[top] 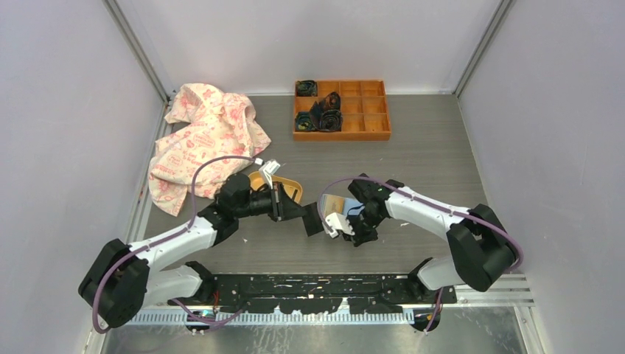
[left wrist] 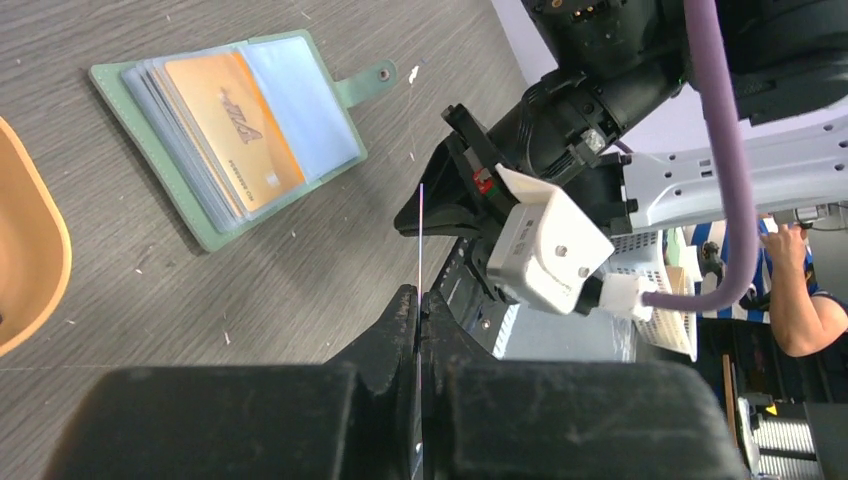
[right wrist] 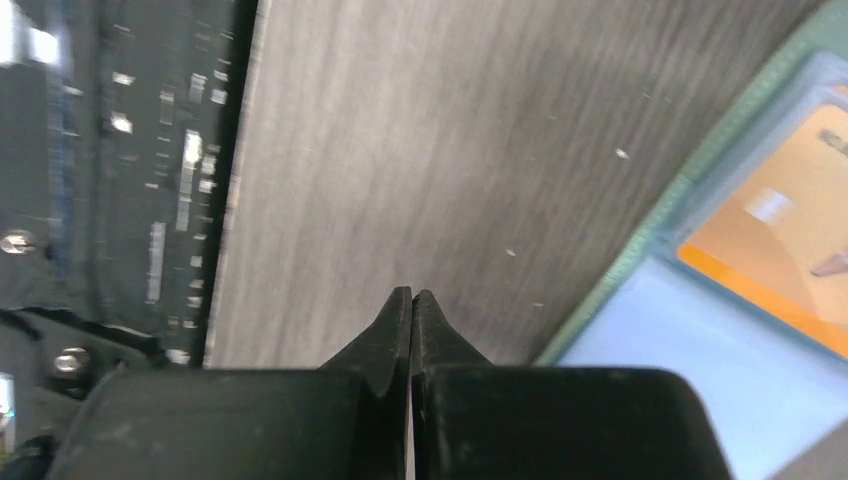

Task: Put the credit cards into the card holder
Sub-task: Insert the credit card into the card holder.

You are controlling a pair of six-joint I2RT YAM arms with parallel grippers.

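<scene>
The card holder [left wrist: 300,100] lies open on the table, mint-green with clear sleeves, and an orange credit card [left wrist: 235,120] sits in one sleeve. My left gripper [left wrist: 421,300] is shut on another credit card [left wrist: 421,240], seen edge-on as a thin line rising from the fingertips. My right gripper [left wrist: 430,210] hovers low over the table, below that card and to its right; in the right wrist view the right gripper [right wrist: 412,295] is shut with nothing in it, above bare table beside the card holder [right wrist: 700,350]. From above, both grippers are near the table's middle, the left gripper [top: 313,219] just left of the right gripper [top: 328,217], whose arm partly hides the holder.
A yellow-orange oval dish [top: 289,186] sits just behind the left gripper. At the back stands an orange compartment tray [top: 341,109] with dark rolled items. A pink patterned cloth [top: 203,140] is heaped at the back left. Grey walls close in both sides.
</scene>
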